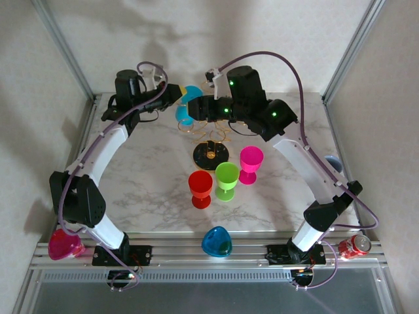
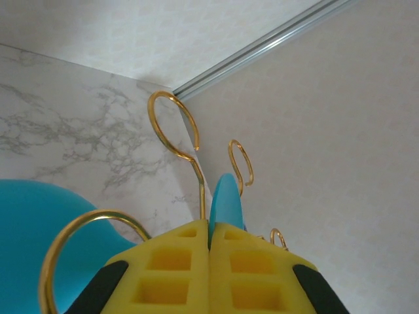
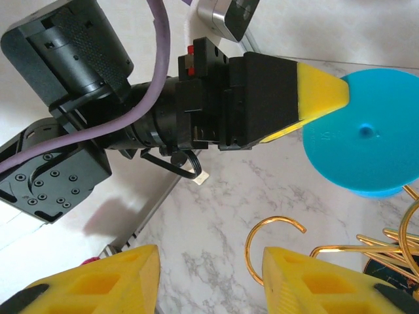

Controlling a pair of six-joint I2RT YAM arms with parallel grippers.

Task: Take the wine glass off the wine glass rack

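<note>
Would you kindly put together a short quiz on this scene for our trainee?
1. True or false: the left tool is shut on a blue glass.
2. How many glasses stand upright by the rack?
3. The right tool is: A open, B shut empty, C shut on the rack.
Key: 1 true. 2 three: red glass, green glass, pink glass. 3 A.

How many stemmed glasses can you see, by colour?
Red glass: 1
Green glass: 1
Pink glass: 1
Blue glass, pinched by the left gripper: 1
Total: 4
Not counted, no stem visible: blue piece and pink piece at the near edge.
</note>
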